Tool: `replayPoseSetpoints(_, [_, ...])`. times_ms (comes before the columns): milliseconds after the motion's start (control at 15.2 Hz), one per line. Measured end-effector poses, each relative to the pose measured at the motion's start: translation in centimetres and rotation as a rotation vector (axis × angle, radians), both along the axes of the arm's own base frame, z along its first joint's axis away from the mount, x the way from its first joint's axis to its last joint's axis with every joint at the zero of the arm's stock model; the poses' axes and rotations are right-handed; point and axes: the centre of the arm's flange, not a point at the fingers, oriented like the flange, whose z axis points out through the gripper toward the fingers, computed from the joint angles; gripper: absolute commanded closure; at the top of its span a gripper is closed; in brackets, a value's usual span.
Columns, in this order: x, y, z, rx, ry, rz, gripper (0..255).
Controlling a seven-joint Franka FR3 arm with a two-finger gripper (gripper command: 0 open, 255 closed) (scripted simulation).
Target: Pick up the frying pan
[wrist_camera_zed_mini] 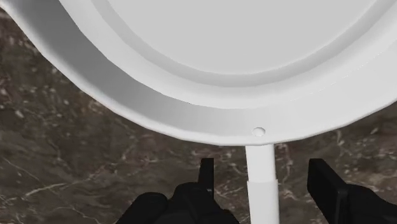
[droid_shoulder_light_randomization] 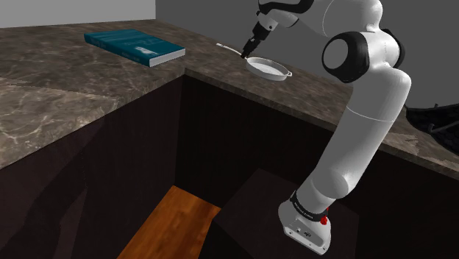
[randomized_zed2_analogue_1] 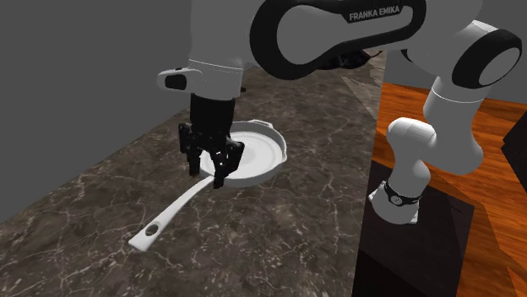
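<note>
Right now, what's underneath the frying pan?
The frying pan rests on the dark marbled countertop, which shows all around it. The patch directly beneath its bowl is covered.

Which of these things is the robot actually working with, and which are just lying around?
In the job: white frying pan; open black gripper straddling its handle.
Just lying about: teal book, farther along the dark veined counter.
</note>
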Motion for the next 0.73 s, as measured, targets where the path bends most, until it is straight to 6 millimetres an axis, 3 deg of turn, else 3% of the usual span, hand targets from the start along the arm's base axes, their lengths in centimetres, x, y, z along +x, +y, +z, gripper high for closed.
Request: replayPoseSetpoints(726, [0.02,-0.01,0.56,0.000,0.000,0.000,255])
